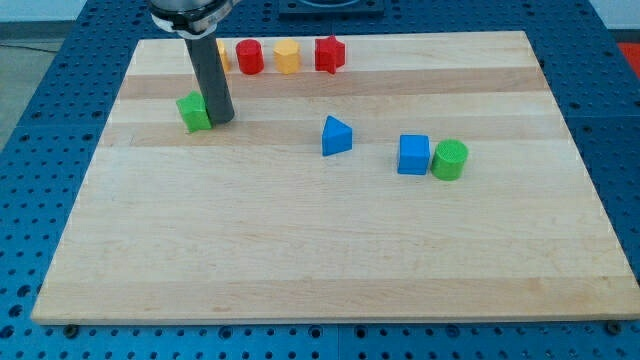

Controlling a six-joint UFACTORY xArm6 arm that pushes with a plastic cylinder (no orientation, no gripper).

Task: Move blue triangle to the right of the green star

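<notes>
Blue triangle (336, 136) sits mid-bench, at three o'clock from the green star (194, 111) but well apart. My tip (222, 118) touches the star's right side; no fingers here. Triangle looks light, rigid, slidey: push its flat three-o'clock face, or it may spin.

Yellow block (222, 55) half behind rod (210, 75).

Light is bright and even, seemingly from overhead. The board (330, 230) shows a pale sheen, with no hard glare. Shadows are short and soft: a faint one under the blue triangle (336, 136) toward 6 o'clock, and a small dark patch at my tip (221, 118). Focus is fairly sharp throughout; edges look straight.
</notes>
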